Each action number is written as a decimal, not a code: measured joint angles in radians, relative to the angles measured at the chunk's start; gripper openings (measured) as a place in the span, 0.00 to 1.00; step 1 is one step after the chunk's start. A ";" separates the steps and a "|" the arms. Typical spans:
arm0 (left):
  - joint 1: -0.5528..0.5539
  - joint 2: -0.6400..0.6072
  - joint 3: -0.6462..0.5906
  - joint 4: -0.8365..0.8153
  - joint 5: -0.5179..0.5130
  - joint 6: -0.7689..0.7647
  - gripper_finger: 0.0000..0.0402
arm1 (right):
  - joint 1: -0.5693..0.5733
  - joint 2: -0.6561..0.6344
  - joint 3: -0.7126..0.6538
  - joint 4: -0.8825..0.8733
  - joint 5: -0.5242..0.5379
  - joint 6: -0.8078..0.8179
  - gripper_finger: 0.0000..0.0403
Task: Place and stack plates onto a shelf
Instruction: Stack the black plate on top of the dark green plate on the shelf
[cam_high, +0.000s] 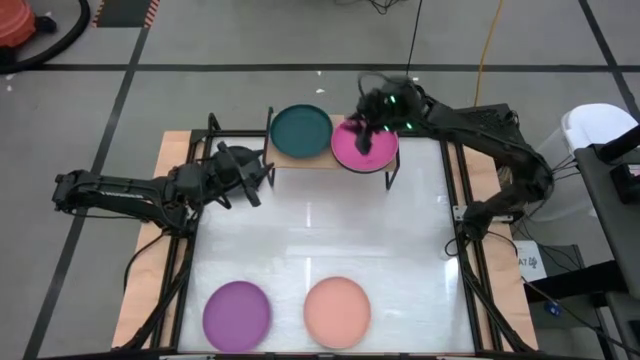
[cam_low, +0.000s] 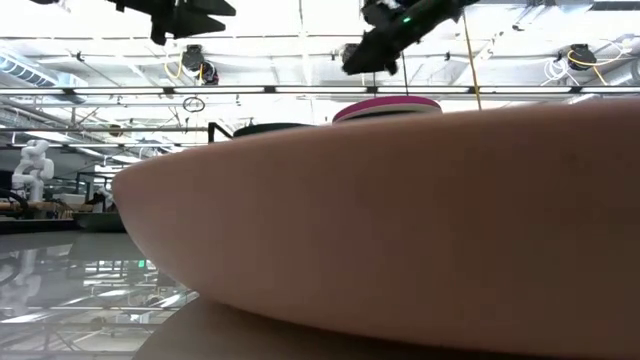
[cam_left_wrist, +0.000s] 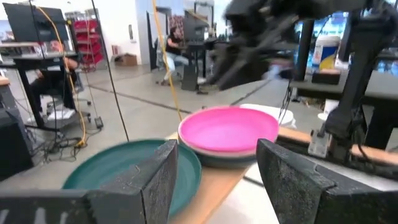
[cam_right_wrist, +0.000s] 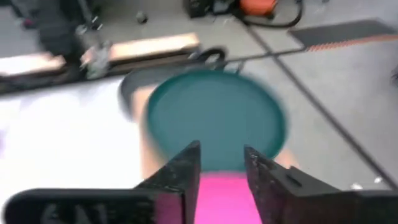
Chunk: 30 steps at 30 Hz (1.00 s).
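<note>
Shelf (cam_high: 312, 158), teal plate (cam_high: 301, 129), magenta plate (cam_high: 364, 145)

— What do the plates look like?
— The magenta plate (cam_high: 364, 146) and teal plate (cam_high: 301, 130) look smooth and matt, not shiny.
— And the shelf (cam_high: 290, 157) at the top middle?
— Light wood, with thin black metal legs.
— The table (cam_high: 320, 240)?
— White and glossy, with bare wood at its edges.

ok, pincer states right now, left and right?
Left pincer: open, empty, facing the shelf from beside the teal plate.
Right pincer: open, holding nothing, above the magenta plate.
</note>
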 joint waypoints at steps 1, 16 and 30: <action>-0.004 0.005 0.000 -0.012 0.001 -0.007 0.56 | 0.022 -0.036 -0.041 -0.016 0.000 0.000 0.30; -0.062 0.212 0.187 -0.345 -0.030 -0.108 0.56 | 0.370 -0.740 -0.972 0.564 0.158 0.181 0.37; -0.045 0.434 0.453 -1.170 0.128 -0.445 0.56 | 0.427 -0.952 -1.168 0.677 0.158 0.186 0.37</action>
